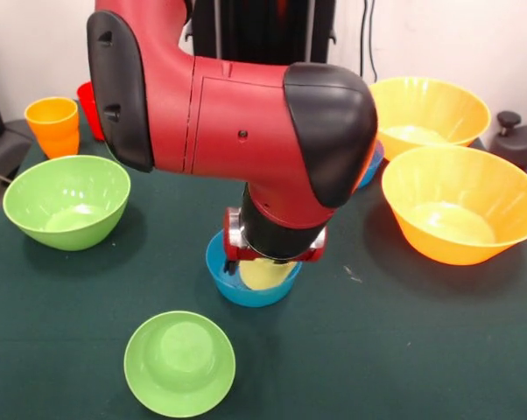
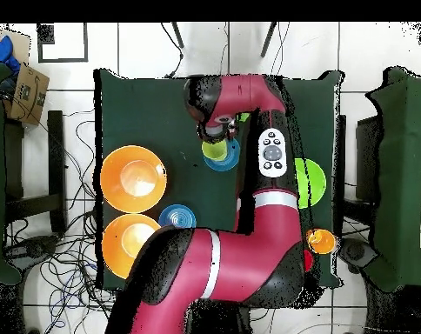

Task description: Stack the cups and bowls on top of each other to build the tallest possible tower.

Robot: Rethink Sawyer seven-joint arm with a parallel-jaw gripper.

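Note:
My gripper reaches down into a small blue bowl at the table's middle, right over a pale yellow cup that stands in it. The arm hides how the gripper meets the cup. In the overhead view the gripper is above the same blue bowl and yellow cup. A small green bowl lies near the front edge. A large green bowl is at the left. An orange cup and a red cup stand at the back left. Two very large orange bowls sit at the right.
A second small blue bowl peeks out behind the arm; the overhead view shows it next to the orange bowls. The bulky red arm spans the table's middle. No purple bowl shows.

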